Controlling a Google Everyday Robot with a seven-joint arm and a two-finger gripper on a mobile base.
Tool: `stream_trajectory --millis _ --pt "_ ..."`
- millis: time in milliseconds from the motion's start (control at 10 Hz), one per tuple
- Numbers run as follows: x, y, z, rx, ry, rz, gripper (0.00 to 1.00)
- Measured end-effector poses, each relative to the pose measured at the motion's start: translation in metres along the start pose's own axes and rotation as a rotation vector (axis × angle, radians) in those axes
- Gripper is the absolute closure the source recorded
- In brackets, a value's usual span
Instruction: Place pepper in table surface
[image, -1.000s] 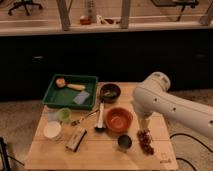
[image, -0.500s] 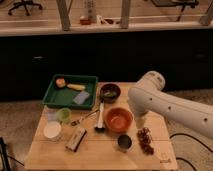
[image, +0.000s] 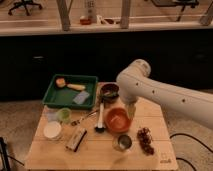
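The pepper (image: 108, 90) shows as a small dull-green lump inside the dark bowl (image: 109, 94) at the back of the table. The table surface (image: 95, 152) is pale wooden planks. My white arm (image: 150, 90) reaches in from the right, its bend just right of the dark bowl. The gripper (image: 131, 110) hangs below the arm, over the far right rim of the orange bowl (image: 117, 120), a little to the right of the pepper and nearer the camera. It stands open and holds nothing that I can see.
A green tray (image: 56, 97) with food items sits back left. A pale-green cup (image: 63, 115), a white cup (image: 52, 131), a snack packet (image: 76, 138), a dark-headed utensil (image: 100, 121), a metal cup (image: 122, 143) and a dark-red grape cluster (image: 145, 140) stand on the table.
The arm has swung left across the table, so its bend now stands close beside the dark bowl. The objects have not moved.
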Motion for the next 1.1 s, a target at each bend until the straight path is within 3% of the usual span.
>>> stream_trajectory --millis 500,1100 --pt "-0.012 -0.051 0.012 0.018 0.005 -0.043 0.2" --pt "-0.004 -0.097 0.031 0.038 -0.018 -0.073 0.2"
